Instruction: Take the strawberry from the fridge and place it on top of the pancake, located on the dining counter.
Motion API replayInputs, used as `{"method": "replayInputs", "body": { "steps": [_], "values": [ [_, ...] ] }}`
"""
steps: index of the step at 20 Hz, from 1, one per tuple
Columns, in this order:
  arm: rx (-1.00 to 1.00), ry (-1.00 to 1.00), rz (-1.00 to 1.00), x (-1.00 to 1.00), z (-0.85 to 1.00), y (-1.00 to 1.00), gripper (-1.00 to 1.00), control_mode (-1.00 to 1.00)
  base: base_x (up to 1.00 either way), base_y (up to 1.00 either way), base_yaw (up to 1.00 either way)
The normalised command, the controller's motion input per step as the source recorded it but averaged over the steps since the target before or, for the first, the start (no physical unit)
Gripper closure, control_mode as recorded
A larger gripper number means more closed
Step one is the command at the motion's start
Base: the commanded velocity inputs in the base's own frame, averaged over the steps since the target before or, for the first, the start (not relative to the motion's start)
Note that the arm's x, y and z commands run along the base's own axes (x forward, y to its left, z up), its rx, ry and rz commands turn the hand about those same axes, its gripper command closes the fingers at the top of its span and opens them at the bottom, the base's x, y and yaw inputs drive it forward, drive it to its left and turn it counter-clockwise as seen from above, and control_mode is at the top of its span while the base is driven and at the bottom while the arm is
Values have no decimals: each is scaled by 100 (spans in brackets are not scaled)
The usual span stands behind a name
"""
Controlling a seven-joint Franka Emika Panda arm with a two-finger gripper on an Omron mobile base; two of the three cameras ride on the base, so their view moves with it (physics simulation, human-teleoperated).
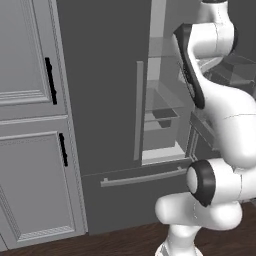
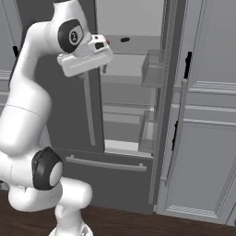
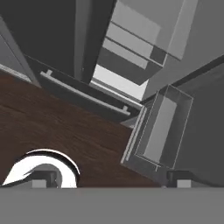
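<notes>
The fridge (image 2: 133,92) stands with its right door swung open. The strawberry (image 2: 108,41), a red speck, sits near the left edge of an upper shelf (image 2: 133,44), just beside the robot's hand. The gripper (image 3: 109,180) is spread wide and empty, pointing down toward the floor (image 3: 57,127). The berry is likely light, soft and easily bruised; pinch it gently across its middle.

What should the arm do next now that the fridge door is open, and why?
Probably swing the hand up and in toward the upper shelf. The gripper is open and empty, pointing down at the floor. In the right base view the fridge stands open, and a small red spot, likely the strawberry, sits on that shelf just past the hand.
</notes>
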Motion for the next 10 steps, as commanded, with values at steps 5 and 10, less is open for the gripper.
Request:
{"method": "replayInputs", "body": {
  "steps": [5,10],
  "values": [
    [51,-38,-18,0,-58,100,-100,-100,0,0,0],
    [8,-36,-16,17,-12,68,-100,-100,0,0,0]
  ]
}}
